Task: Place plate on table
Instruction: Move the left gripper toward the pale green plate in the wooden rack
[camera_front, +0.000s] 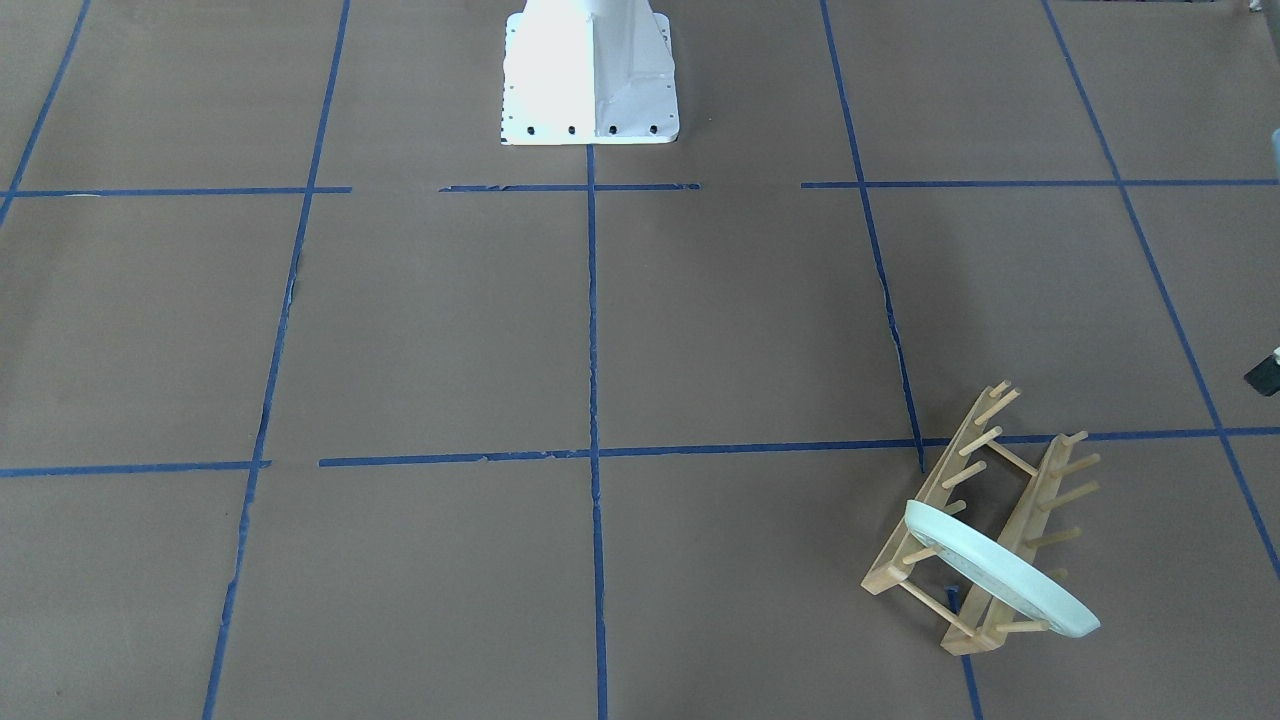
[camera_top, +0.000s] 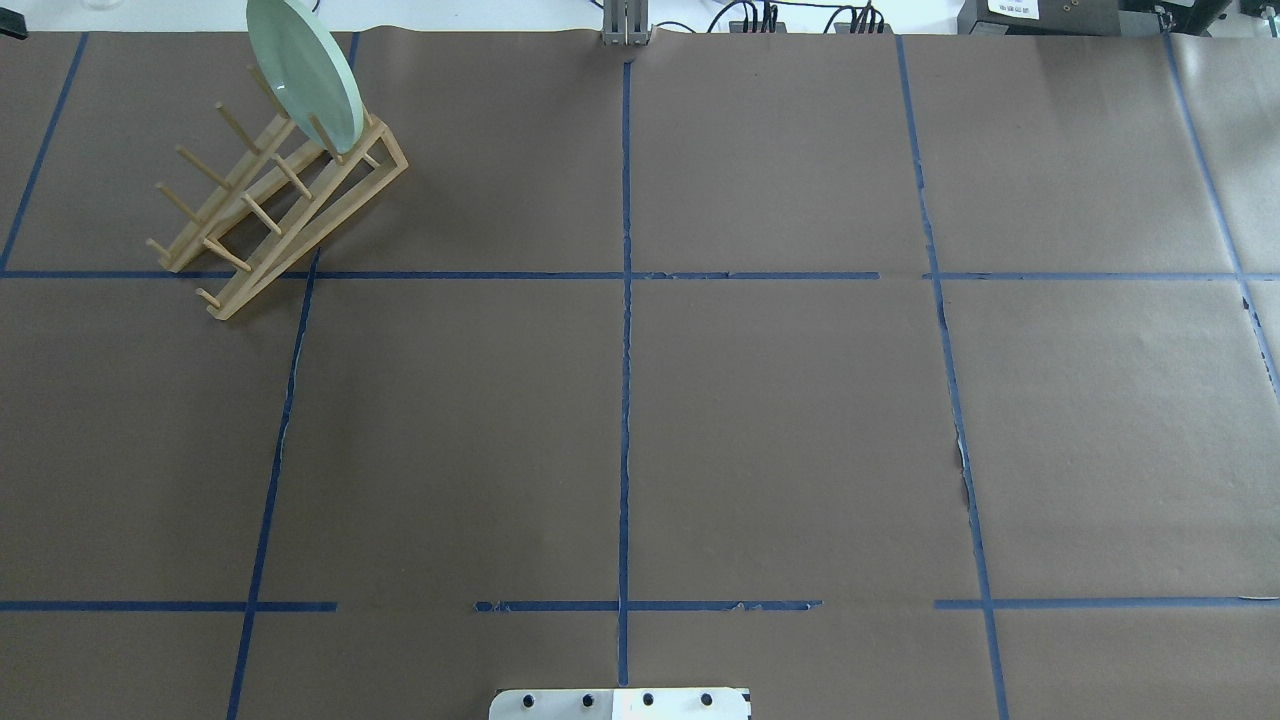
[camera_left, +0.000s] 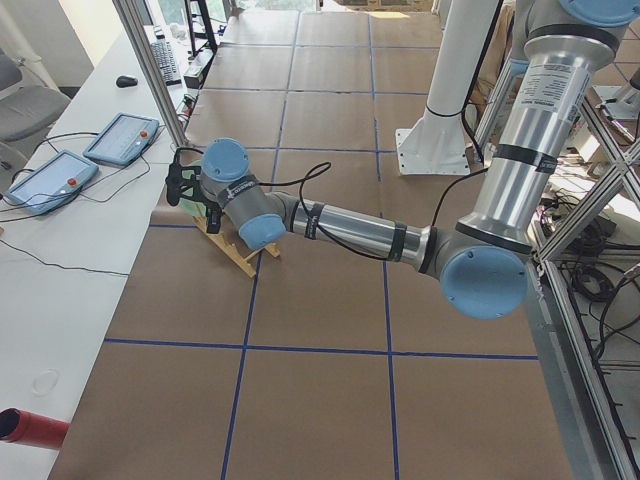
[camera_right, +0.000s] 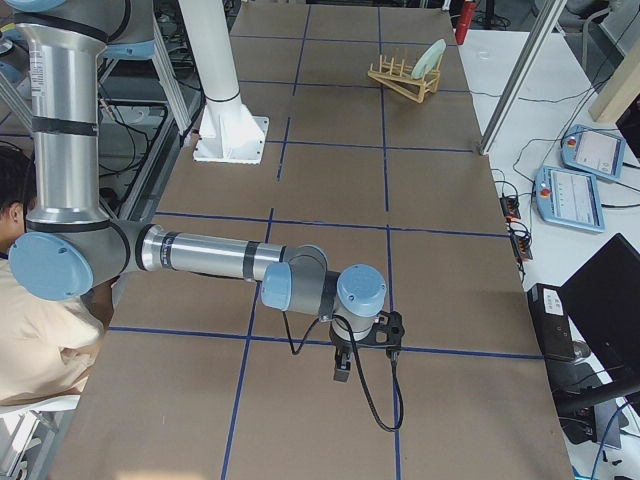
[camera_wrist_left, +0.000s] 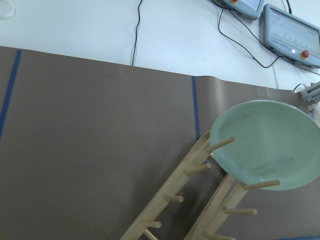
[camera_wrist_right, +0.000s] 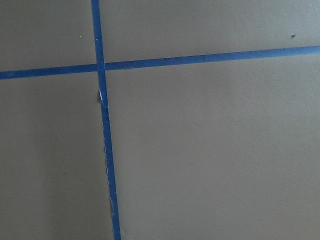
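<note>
Mint-green plate (camera_top: 305, 75): stands on edge, tilted, between the pegs at the far end of the rack (camera_top: 280, 200), off the table (camera_top: 780, 420) surface.
Rack: light wood, resting on the brown paper table across a blue tape line.
Left gripper (camera_left: 183, 187): near the rack's plate end, its wrist camera looking onto the plate's face; its jaws are apart.
Right gripper (camera_right: 343, 370): well apart from the rack, pointing down at the table near a tape crossing; its jaws are apart too.
</note>
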